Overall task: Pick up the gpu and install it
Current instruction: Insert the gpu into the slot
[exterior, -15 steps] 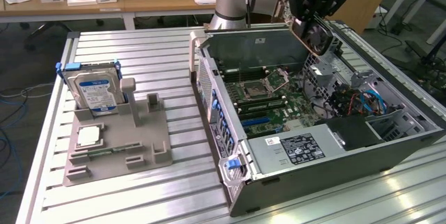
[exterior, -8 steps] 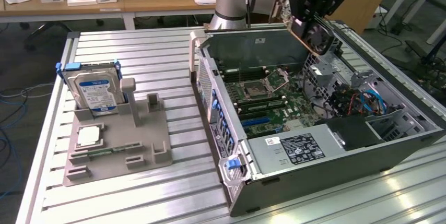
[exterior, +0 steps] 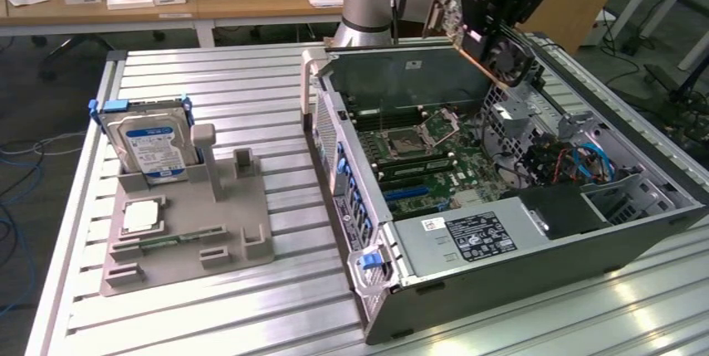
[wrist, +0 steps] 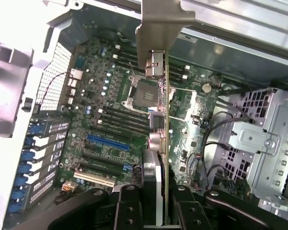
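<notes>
robot arm's hand (wrist: 159, 207) grips the gpu (exterior: 501, 47), jaws drawn narrow onto the thin card, which hangs in the air over the open pc case (exterior: 532, 273) at the exterior view's upper right, clear of everything inside. card sits tilted, black fan (exterior: 512, 57) facing out twd the exterior camera. from the wrist cam it reads edge-on, silvery end bracket (wrist: 158, 28) at the far end, w/ the motherboard (wrist: 110, 110) spread below. the card's line crosses roughly above the cpu socket (wrist: 143, 91); the blue expansion slot (wrist: 108, 142) lies apart from that line, not under it. on the ribbed desk (exterior: 222, 82) at the exterior view's left, the hard drive (exterior: 155, 144) stands upright in a grey fixture (exterior: 222, 223) and the processor chip (exterior: 142, 217) lies flat in its pocket, both well apart from the hand. risks, as judged from here: card and slot not lined up, so a descent now could set the gold edge onto the socket or memory sticks rather than the slot; the tilt could make one end seat first and jam; the bracket could catch the case's rear wall or slot covers; loose cables (exterior: 587, 161) near the drive cage (wrist: 264, 139) could snag the shroud; and a grip on so thin a board could let it pivot or slip if it meets resistance.
</notes>
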Robot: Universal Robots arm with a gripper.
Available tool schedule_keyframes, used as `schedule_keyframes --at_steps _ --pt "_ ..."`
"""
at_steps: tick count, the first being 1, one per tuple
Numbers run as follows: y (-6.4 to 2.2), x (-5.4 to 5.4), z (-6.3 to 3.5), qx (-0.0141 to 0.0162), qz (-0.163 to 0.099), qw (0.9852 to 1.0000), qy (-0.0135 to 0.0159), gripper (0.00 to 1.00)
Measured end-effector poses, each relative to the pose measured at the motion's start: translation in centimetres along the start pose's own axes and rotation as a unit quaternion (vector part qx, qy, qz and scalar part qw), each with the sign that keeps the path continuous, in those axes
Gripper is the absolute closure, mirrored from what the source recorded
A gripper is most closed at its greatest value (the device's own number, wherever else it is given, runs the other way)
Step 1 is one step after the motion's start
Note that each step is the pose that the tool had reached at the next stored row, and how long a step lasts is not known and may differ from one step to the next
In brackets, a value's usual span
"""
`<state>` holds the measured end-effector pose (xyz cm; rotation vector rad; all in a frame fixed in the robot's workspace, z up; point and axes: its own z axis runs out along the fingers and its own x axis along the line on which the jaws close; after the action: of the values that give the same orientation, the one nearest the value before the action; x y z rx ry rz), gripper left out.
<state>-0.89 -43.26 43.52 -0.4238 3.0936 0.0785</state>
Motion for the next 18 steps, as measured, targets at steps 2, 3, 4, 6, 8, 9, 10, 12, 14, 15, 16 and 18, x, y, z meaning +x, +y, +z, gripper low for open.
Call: schedule_keyframes --at_steps 2,3,4,6,8,9,10,12,14,15,16,18 --pt "0.00 0.00 0.00 -0.0002 -0.010 0.9999 0.0005 0.72" --pt "0.00 0.00 0.00 -0.0004 -0.016 0.9999 0.0007 0.72" --pt "0.00 0.00 0.00 -0.0005 -0.020 0.9998 0.0010 0.72" --pt "-0.01 0.00 0.00 -0.0007 -0.028 0.9996 0.0013 0.72" --pt "-0.01 0.00 0.00 -0.0009 -0.036 0.9993 0.0017 0.72" --pt "-0.01 0.00 0.00 -0.0010 -0.040 0.9992 0.0019 0.72" --pt "-0.01 0.00 0.00 -0.0011 -0.044 0.9990 0.0021 0.72" --pt "-0.02 0.01 0.00 -0.0013 -0.052 0.9986 0.0024 0.72" --pt "-0.02 0.01 0.00 -0.0016 -0.058 0.9983 0.0027 0.72" --pt "-0.03 0.01 0.00 -0.0018 -0.061 0.9982 0.0028 0.72" --pt "-0.03 0.01 0.00 -0.0019 -0.064 0.9980 0.0029 0.72" --pt "-0.03 0.01 0.00 -0.0021 -0.071 0.9975 0.0032 0.72"
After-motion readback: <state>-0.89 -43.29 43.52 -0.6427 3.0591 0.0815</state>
